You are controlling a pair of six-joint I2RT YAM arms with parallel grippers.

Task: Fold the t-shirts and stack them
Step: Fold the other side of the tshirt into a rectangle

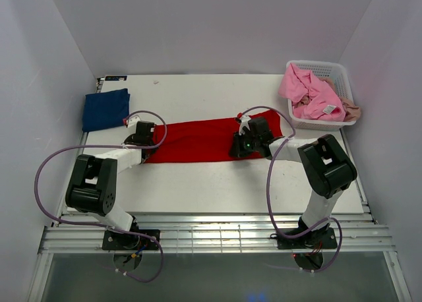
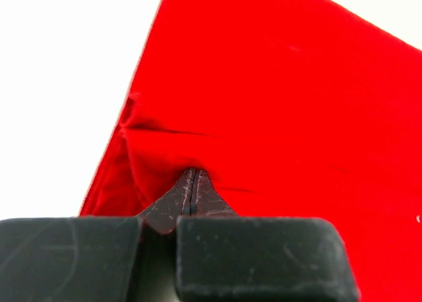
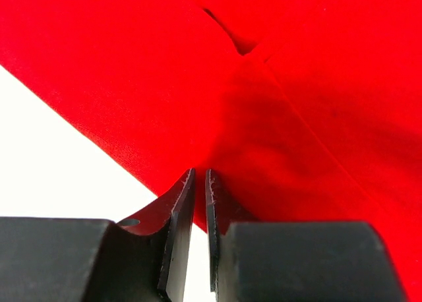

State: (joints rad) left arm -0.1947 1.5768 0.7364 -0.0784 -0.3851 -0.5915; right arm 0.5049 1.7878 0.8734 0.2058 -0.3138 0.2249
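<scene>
Left gripper (image 2: 192, 183) pinched tight on the 9 o'clock end of the red t-shirt (image 1: 198, 140), cloth puckered at its tips. Right gripper (image 3: 200, 183) jaws nearly together, nipping the same shirt's near edge toward 3 o'clock. Shirt lies as a long band across the table (image 1: 211, 183) centre. Folded navy t-shirt (image 1: 105, 109) at 10 o'clock. White lattice basket (image 1: 330, 68) at 2 o'clock holds a crumpled pink t-shirt (image 1: 306, 91), with a beige t-shirt (image 1: 353, 111) at its right rim.

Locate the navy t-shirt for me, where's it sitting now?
Top view: the navy t-shirt lies folded at the far left corner of the table, just beyond the left gripper and left of the red t-shirt.
</scene>
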